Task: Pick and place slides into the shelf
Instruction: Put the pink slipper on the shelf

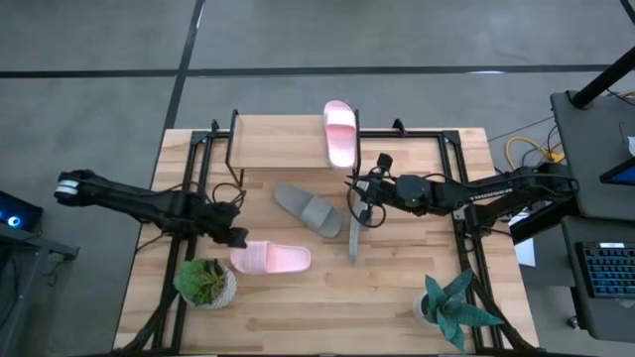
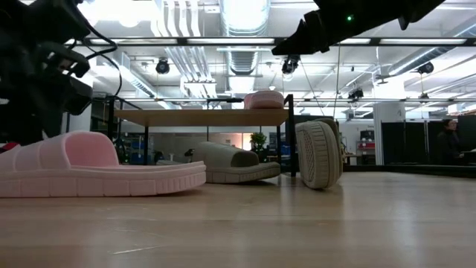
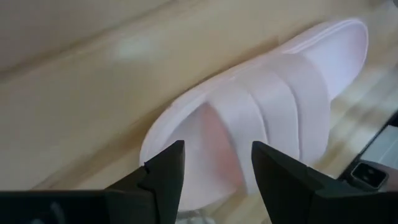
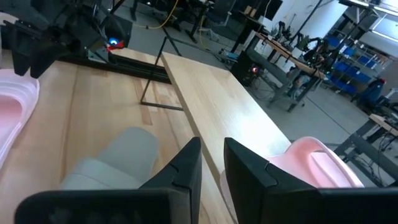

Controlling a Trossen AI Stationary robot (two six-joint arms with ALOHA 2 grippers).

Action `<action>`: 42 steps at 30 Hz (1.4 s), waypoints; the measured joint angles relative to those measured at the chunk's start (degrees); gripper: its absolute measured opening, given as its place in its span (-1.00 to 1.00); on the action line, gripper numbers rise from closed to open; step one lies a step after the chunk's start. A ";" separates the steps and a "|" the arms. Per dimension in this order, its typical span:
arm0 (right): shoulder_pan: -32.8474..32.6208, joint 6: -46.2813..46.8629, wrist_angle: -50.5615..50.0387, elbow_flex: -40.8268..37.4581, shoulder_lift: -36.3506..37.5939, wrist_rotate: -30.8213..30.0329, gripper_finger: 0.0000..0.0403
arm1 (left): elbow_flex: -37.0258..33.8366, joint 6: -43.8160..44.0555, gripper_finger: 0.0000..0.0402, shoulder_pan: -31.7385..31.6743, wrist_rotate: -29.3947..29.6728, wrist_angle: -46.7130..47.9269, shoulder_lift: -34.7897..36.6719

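A pink slide [image 1: 339, 132] lies sole down on the shelf [image 1: 283, 142] at the table's far side. It also shows in the low view [image 2: 264, 99]. A second pink slide [image 1: 270, 258] lies on the table. My left gripper [image 3: 217, 168] is open just above its left end, one finger to each side. One grey slide [image 1: 308, 210] lies flat mid-table. Another grey slide [image 2: 318, 154] stands on its side edge, sole toward the left. My right gripper [image 4: 211, 162] hovers above it, fingers a narrow gap apart with nothing between them.
A potted plant [image 1: 205, 283] stands close to the near side of the pink slide on the table. A second plant [image 1: 451, 307] stands at the near right. Black arm frames [image 1: 189, 188] run along both table sides. A person [image 2: 450, 141] stands far off in the room.
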State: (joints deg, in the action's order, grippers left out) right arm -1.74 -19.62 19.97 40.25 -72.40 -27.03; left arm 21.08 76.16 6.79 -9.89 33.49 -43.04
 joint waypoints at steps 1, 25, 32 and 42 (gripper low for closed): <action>0.00 -0.02 0.00 0.00 0.00 0.00 -0.71 | 0.00 0.00 -0.15 0.00 0.01 -0.96 -0.56; 0.01 -0.61 -0.24 -0.94 -0.02 -0.02 -0.71 | -0.81 -6.69 -0.15 -0.01 -1.94 -16.67 -11.37; 0.02 -0.87 -0.20 -0.94 -0.02 -0.02 -0.71 | -1.20 -9.52 -0.15 -0.02 -4.14 -16.58 -9.07; 0.02 -1.38 -0.20 -0.94 -0.02 -0.04 -0.71 | -7.04 -7.50 -0.15 -0.04 -4.21 -24.99 -7.18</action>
State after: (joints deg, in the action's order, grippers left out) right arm -1.72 -21.00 19.77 39.31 -72.42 -27.07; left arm 14.04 68.66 6.74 -14.10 8.51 -50.22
